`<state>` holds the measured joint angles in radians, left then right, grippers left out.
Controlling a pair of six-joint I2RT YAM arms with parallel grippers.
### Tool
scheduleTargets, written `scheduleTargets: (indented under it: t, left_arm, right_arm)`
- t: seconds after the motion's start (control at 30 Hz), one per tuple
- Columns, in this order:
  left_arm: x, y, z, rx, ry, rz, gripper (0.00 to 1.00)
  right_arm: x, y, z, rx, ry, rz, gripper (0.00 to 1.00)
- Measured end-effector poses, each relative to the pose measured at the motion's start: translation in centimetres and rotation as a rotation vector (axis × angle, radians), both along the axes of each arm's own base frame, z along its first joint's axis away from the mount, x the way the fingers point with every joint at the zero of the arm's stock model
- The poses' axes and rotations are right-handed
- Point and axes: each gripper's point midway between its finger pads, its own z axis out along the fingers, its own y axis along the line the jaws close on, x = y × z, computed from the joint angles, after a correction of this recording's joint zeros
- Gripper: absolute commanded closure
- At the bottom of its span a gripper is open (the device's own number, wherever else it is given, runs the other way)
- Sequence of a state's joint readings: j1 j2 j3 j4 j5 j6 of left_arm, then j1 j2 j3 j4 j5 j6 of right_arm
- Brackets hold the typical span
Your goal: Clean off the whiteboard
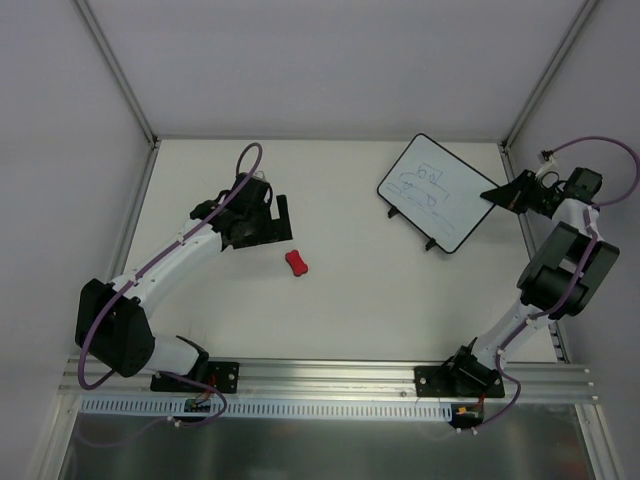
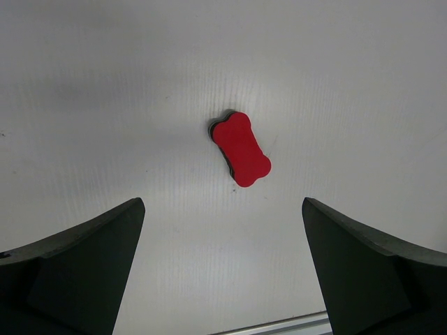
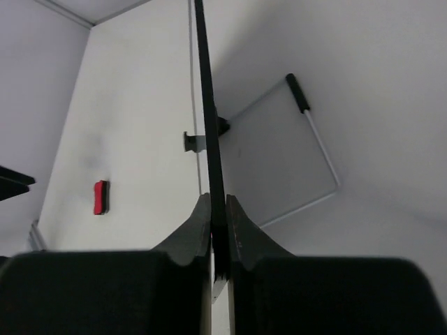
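Note:
The whiteboard [image 1: 435, 192], white with a thin black frame and a blue line drawing, is at the back right, tilted. My right gripper [image 1: 497, 195] is shut on its right edge. In the right wrist view the board shows edge-on as a black strip [image 3: 209, 118] clamped between the fingers of my right gripper [image 3: 218, 216]. The red bone-shaped eraser [image 1: 297, 263] lies on the table at the middle. My left gripper [image 1: 262, 225] is open, hovering just up-left of the eraser. In the left wrist view the eraser [image 2: 241, 149] lies ahead of the wide-open left gripper [image 2: 223, 230].
The white table [image 1: 350, 320] is walled by grey panels at back and sides. An aluminium rail [image 1: 330, 378] runs along the near edge with both arm bases. The board's black feet [image 1: 392, 212] are off the table.

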<state>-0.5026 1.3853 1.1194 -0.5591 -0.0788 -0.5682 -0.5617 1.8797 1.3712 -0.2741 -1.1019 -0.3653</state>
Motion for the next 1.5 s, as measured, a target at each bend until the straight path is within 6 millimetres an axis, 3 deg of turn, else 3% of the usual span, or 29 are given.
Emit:
scheduleTargets:
  t: [0.1,0.3,0.53,1.0,1.5]
  left_arm:
    - [0.0,0.0,0.0,0.003,-0.001,-0.004,0.01]
    - [0.0,0.1,0.0,0.01,-0.004,-0.015,0.01]
    - [0.0,0.2,0.0,0.021,-0.008,-0.032,0.01]
    - [-0.2,-0.2,-0.3,0.015,0.004,-0.062,0.01]
    - [0.0,-1.6,-6.0,0.052,0.185,-0.027,0.01]
  right_arm:
    - [-0.4,1.1,0.9,0.064,-0.014,0.044,1.0]
    - [-1.2,1.6,0.1,0.087,-0.03,0.067,1.0]
    - [-3.6,2.6,-1.2,0.094,-0.035,0.076,1.0]
    - [-7.4,5.4,-0.8,0.048,-0.029,0.055,1.0]
    - [-10.5,7.6,-1.2,0.034,0.004,0.017,1.0]
